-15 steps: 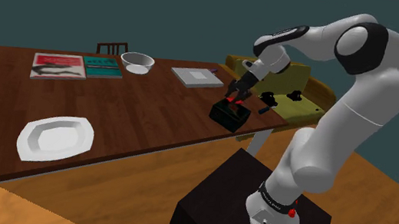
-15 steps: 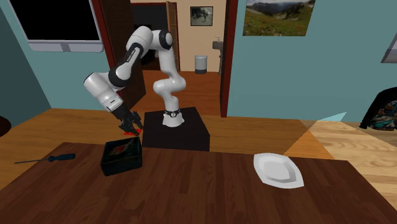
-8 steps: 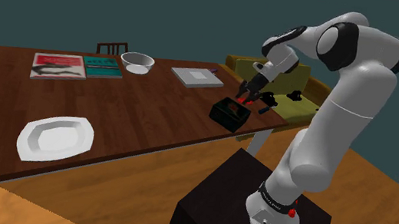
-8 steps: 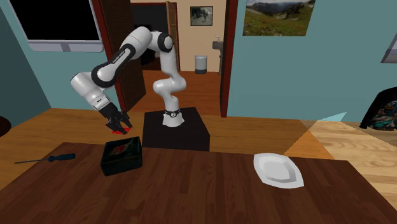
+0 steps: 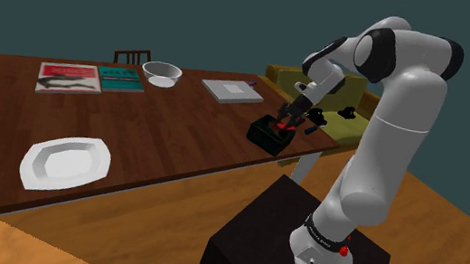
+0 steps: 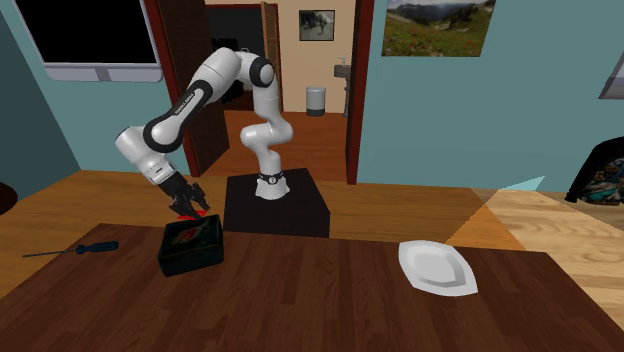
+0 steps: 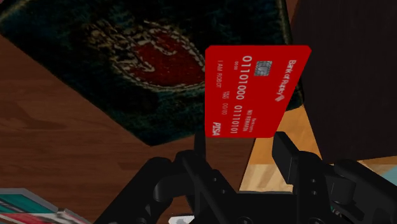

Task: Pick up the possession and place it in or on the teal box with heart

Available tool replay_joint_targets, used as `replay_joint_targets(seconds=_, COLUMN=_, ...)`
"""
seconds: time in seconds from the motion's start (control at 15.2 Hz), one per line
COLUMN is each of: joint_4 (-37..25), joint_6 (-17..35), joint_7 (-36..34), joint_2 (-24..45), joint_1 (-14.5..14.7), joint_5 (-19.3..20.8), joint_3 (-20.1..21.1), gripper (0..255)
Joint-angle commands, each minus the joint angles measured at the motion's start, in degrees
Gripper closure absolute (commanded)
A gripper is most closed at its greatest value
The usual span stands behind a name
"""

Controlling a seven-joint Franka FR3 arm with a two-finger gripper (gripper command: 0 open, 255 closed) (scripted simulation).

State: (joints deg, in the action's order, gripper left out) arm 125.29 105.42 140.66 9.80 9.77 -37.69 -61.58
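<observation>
My gripper is shut on a red bank card, clasping its lower edge so the card stands up between the fingers. Seen from the second exterior view, the gripper and card hang just above the far rim of the dark teal box. The box sits on the brown table near its end by the stand. In the wrist view, the box with a red heart on its floor lies beyond the card.
A white plate, a white bowl, two books and a grey flat book lie on the table. A blue-handled screwdriver lies beside the box. An olive sofa carrying dark items stands past the table's end.
The arm's elbow has swung over. The gripper, still holding the card, shifted a little sideways and has come down closer to the box's rim.
</observation>
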Motion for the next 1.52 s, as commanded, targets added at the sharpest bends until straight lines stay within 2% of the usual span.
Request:
replay_joint_targets(seconds=0.0, joint_4=0.4, joint_6=0.5, joint_7=1.4, joint_2=1.6, joint_1=-0.6, joint_5=-1.5, joint_3=0.6, gripper=255)
replay_joint_targets(seconds=0.26, joint_4=0.9, joint_6=1.4, joint_7=4.6, joint_2=5.2, joint_1=-2.2, joint_5=-4.8, joint_3=2.2, gripper=255)
replay_joint_targets(seconds=0.79, joint_4=0.9, joint_6=1.4, joint_7=4.6, joint_2=5.2, joint_1=-2.2, joint_5=-4.8, joint_3=2.2, gripper=255)
replay_joint_targets(seconds=0.86, joint_4=0.9, joint_6=1.4, joint_7=4.6, joint_2=5.2, joint_1=-2.2, joint_5=-4.8, joint_3=2.2, gripper=0)
replay_joint_targets(seconds=1.19, joint_4=0.9, joint_6=1.4, joint_7=4.6, joint_2=5.2, joint_1=-2.2, joint_5=-4.8, joint_3=2.2, gripper=0)
replay_joint_targets(seconds=1.45, joint_4=-3.7, joint_6=-4.0, joint_7=2.4, joint_2=3.0, joint_1=-3.4, joint_5=-0.6, joint_3=-0.3, gripper=0)
